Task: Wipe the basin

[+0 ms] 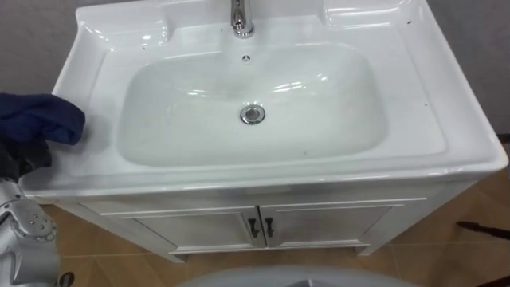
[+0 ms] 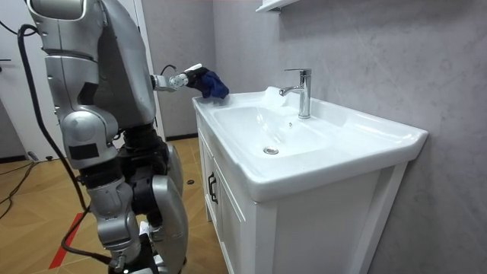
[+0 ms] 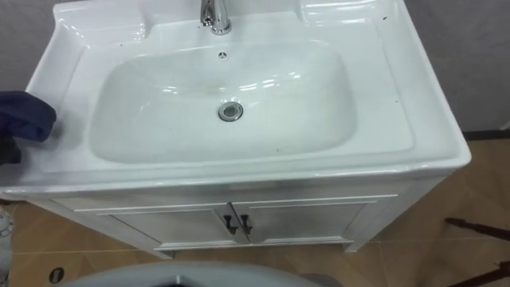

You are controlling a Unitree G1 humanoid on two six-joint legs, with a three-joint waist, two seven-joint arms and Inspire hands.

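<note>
A white basin (image 1: 414,96) on a white cabinet lies below me, with a chrome tap (image 1: 241,19) at the back and a metal drain (image 1: 253,114) in the middle of the bowl. A dark blue cloth (image 1: 36,118) is bunched over the basin's left rim, and my left hand (image 1: 22,156) is under it, shut on it. In the room view the left hand (image 2: 185,79) holds the cloth (image 2: 212,85) at the far corner of the basin (image 2: 335,164), above the rim. I stand upright in front of the cabinet.
The cabinet doors (image 1: 207,231) with two dark handles (image 1: 261,227) are shut below the rim. Two moulded soap ledges (image 1: 127,28) flank the tap. A grey wall (image 2: 365,46) backs the basin, and wood floor (image 1: 446,247) lies around it.
</note>
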